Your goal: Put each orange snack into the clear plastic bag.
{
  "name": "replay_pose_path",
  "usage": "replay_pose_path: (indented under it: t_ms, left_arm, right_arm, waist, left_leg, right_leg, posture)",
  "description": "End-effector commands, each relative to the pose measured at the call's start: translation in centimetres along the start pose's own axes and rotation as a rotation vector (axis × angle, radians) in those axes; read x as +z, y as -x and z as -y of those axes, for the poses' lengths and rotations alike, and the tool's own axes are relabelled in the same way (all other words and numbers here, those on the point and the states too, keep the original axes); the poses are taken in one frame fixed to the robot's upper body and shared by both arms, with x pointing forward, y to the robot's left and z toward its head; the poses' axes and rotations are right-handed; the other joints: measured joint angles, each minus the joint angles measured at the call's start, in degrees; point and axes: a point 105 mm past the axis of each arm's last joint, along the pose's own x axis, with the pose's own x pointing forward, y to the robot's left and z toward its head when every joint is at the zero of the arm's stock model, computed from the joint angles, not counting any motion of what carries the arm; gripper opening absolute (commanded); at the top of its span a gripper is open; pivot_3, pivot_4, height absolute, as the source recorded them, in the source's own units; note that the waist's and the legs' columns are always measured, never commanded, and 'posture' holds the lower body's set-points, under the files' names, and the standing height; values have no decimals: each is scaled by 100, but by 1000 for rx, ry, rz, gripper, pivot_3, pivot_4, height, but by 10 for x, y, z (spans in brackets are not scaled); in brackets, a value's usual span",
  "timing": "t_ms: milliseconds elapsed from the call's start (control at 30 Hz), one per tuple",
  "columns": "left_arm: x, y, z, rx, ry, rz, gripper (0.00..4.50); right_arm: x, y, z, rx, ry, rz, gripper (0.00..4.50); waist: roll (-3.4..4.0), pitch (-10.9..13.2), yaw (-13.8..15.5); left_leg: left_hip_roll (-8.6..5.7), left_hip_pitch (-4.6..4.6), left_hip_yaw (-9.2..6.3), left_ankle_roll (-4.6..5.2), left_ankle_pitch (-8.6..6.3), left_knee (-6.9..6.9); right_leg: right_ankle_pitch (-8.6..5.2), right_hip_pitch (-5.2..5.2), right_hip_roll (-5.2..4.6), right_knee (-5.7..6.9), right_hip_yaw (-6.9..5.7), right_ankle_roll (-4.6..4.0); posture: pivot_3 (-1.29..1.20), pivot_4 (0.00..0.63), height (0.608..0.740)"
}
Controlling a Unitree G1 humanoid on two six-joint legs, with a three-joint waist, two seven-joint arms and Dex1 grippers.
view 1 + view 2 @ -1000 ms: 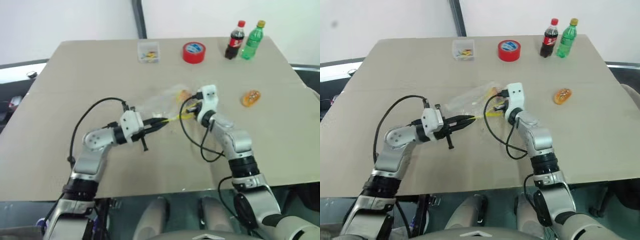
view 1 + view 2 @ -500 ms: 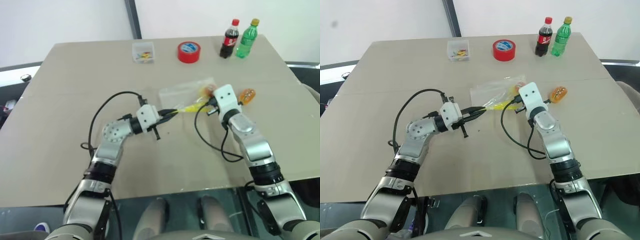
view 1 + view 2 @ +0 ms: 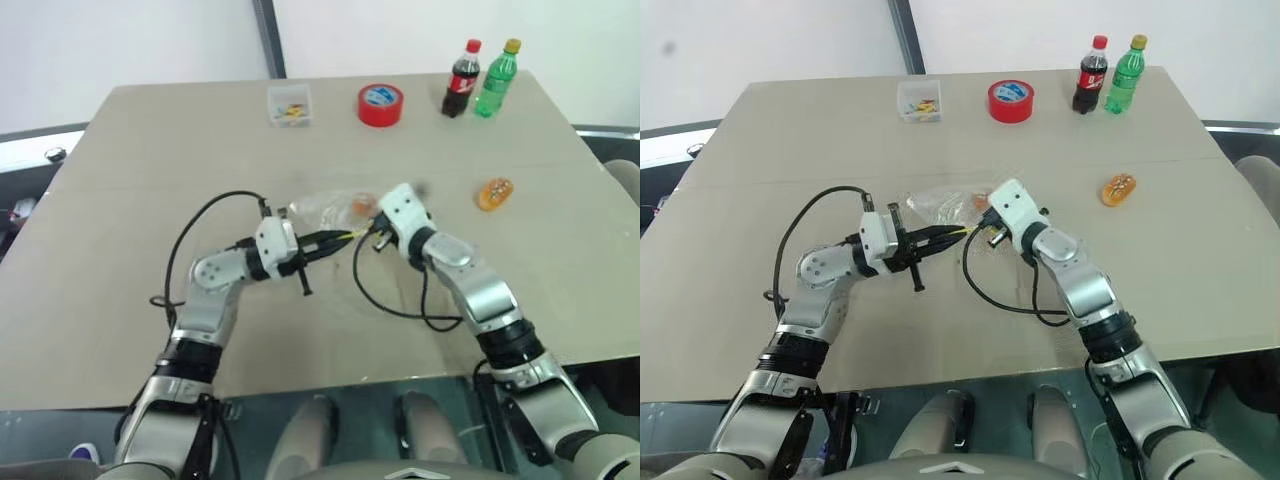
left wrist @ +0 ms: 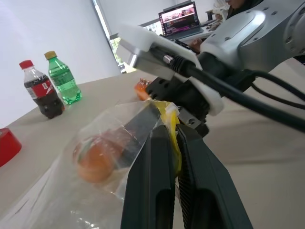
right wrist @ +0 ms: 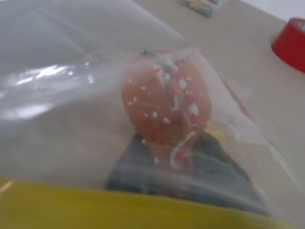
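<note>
The clear plastic bag (image 3: 322, 208) lies crinkled at mid-table. My left gripper (image 3: 340, 237) is shut on its yellow seal strip (image 4: 170, 114), holding that edge up. One orange snack (image 5: 164, 107) with pale speckles sits inside the bag (image 4: 71, 181), seen through the film. My right gripper (image 3: 368, 218) reaches into the bag's mouth from the right, right beside that snack (image 3: 361, 205). A second orange snack (image 3: 497, 193) lies loose on the table to the right, apart from both grippers.
A red tape roll (image 3: 381, 103), a cola bottle (image 3: 462, 68) and a green bottle (image 3: 500, 66) stand along the far edge. A small clear plastic box (image 3: 291, 104) sits at the far left of them. Black cables loop from both wrists over the table (image 3: 120, 200).
My right hand has shifted left, away from the loose snack, and its wrist has rolled. The bag has swung left with it. The left gripper keeps its hold on the seal strip.
</note>
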Motion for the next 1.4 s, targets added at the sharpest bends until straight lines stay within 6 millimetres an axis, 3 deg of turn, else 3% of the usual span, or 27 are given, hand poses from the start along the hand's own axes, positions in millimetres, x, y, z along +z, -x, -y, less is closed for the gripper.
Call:
replay_pose_path:
  t_ms: [33,100,300,400,433,500,567,700,867,1167,1200,1267,1400]
  left_arm:
    - [7,7,-8,66,-12,-7,0]
    - [4,10,-10,103,-1,-26,0]
    - [-4,11,-22,259,34,-63,0]
    - [-5,8,-26,299,32,-66,0]
    - [-4,8,-28,313,32,-64,0]
    - [-3,6,-31,327,27,-59,0]
    - [-2,4,-33,333,27,-56,0]
    - [0,-3,-29,319,26,-51,0]
    - [1,-6,-27,303,34,-52,0]
    - [2,-4,-23,293,36,-59,0]
    - [2,-3,-23,296,37,-59,0]
    - [2,-2,-24,301,39,-58,0]
    - [4,-1,-23,309,42,-46,0]
  right_arm:
    - [10,6,5,0,109,48,2870]
    - [8,16,11,-20,138,44,3885]
    - [14,70,29,-2,31,58,3885]
    - [16,91,44,-52,-109,76,3885]
    - [14,96,57,-111,-165,75,3885]
    - [2,104,91,-327,-229,44,4412]
    - [-8,110,113,-494,-276,9,4484]
    - [-30,108,137,-753,-386,-65,4484]
    - [-48,89,152,-907,-582,-88,4484]
    - [-82,82,176,-1080,-542,-174,4484]
    - [-83,81,176,-1073,-531,-173,3972]
    - [-84,80,176,-1064,-506,-167,3407]
    - [-75,76,170,-977,-419,-121,1649]
  waist:
    - [0,0,4]
    - [0,0,18]
    - [0,0,51]
    - [-1,0,37]
    - [-1,0,26]
    - [-1,0,33]
    - [-1,0,46]
    - [-1,0,38]
    - [0,0,6]
    - [1,0,6]
    - [1,0,2]
    - [1,0,-18]
    - [1,1,-26]
  left_leg:
    - [0,0,0,-1,0,0]
    - [0,0,0,-2,1,0]
    - [-2,-4,-6,4,-2,0]
    - [0,1,-8,6,-4,0]
    - [1,3,-8,6,-4,0]
    - [2,8,-7,6,-4,0]
    - [0,9,-7,6,-4,1]
    - [-3,10,-3,4,-3,1]
    - [-1,8,13,-17,10,-5]
    - [-3,3,16,-17,10,-6]
    - [-2,4,17,-17,10,-6]
    - [-2,4,21,-16,10,-7]
    - [1,6,28,-12,8,-7]
  right_leg:
    - [0,0,0,-1,0,0]
    - [0,0,-1,-2,0,0]
    - [0,4,-3,-9,-4,1]
    - [0,11,-2,-9,-6,1]
    - [0,12,0,-9,-6,1]
    - [0,15,0,-5,-6,1]
    - [0,15,-1,2,-6,0]
    - [0,11,-4,8,-2,0]
    - [0,0,-3,11,13,0]
    - [0,0,-3,3,14,0]
    - [0,0,-2,3,14,0]
    - [0,-1,-2,4,17,0]
    - [0,-3,1,6,23,0]
  posture:
    - [0,150,736]
    - [0,150,736]
    - [0,150,736]
    - [0,150,736]
    - [0,150,736]
    - [0,150,736]
    - [0,150,736]
    - [0,150,736]
    - [0,150,736]
    - [0,150,736]
    - [0,150,736]
    - [0,150,736]
    - [0,150,736]
